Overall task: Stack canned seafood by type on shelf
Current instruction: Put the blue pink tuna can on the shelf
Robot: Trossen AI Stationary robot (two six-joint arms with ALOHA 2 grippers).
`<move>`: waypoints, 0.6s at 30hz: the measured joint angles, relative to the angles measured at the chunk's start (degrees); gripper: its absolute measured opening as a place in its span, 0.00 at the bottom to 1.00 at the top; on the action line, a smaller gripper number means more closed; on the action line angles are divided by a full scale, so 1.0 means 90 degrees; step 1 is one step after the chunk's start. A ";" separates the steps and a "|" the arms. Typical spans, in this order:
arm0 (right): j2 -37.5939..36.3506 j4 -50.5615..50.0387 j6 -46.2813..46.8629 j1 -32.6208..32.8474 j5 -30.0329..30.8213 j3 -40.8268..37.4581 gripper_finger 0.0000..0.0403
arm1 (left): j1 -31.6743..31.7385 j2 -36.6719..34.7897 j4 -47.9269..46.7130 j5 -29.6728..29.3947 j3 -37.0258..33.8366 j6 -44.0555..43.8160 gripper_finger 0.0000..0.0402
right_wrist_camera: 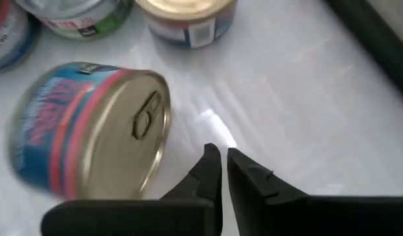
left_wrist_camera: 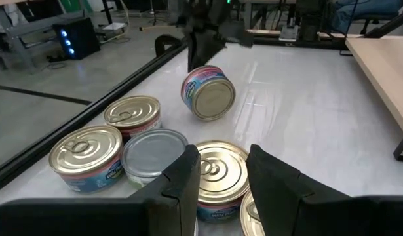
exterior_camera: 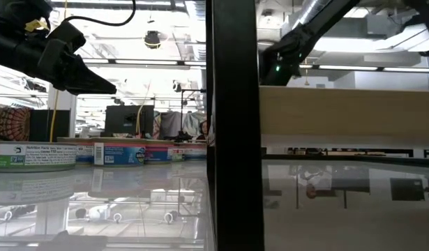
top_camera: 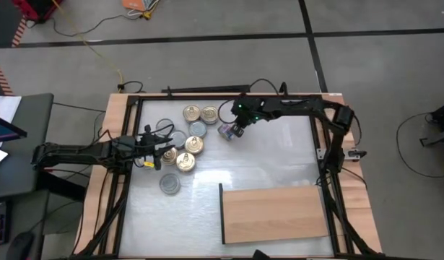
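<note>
Shelf: flat light-brown wooden board with a thin dark edge [top_camera: 276,214], lying at the near right of the table, bare; no tin on it yet. Judged stage: early, a first pick under way.

Canned seafood: cluster of small flat round metal tins [top_camera: 185,141] at the far left of the table, well apart from the board. Gold pull-tab lids and plain silver-grey lids are mixed together, unsorted. One silver-lidded tin [top_camera: 170,183] sits apart, nearer the front.

One blue-and-pink labelled tin with a gold pull-tab lid [right_wrist_camera: 90,131] is tipped on its rim at the cluster's right edge, lid facing sideways.

Right gripper [right_wrist_camera: 222,172]: just beside that tipped tin, fingers nearly closed, holding nothing. Cannot tell whether a finger touches the tin.

Left gripper [left_wrist_camera: 221,174]: high over the cluster's left side, fingers partly spread, nothing between them; a gold-lidded tin [left_wrist_camera: 217,172] lies beyond the gap.

Next move, as judged: the right fingers must spread, straddle the tilted tin, then carry it to the board.
</note>
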 joint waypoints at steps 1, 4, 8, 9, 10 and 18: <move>-0.0119 -0.0071 -0.0072 0.0044 0.0085 0.0000 0.14 | 0.0000 -0.0001 0.0001 -0.0001 0.0000 -0.0014 0.30; -0.0441 -0.0160 -0.0331 0.0222 0.0120 0.0005 0.14 | 0.0000 0.0000 0.0007 0.0000 0.0000 -0.0095 0.30; -0.0707 -0.0194 -0.0480 0.0574 0.0118 0.0005 0.21 | 0.0000 -0.0001 0.0007 0.0000 0.0000 -0.0269 0.30; -0.0737 -0.0177 -0.0490 0.0666 0.0117 0.0005 0.24 | 0.0000 0.0000 0.0009 -0.0002 0.0000 -0.0355 0.30; -0.0752 -0.0147 -0.0533 0.0759 0.0116 0.0005 0.28 | 0.0000 -0.0001 0.0011 -0.0002 0.0000 -0.0451 0.30; -0.0493 0.0292 -0.0358 0.1225 0.0145 0.0010 0.77 | 0.0002 -0.0001 0.0007 -0.0151 0.0000 -0.0673 0.30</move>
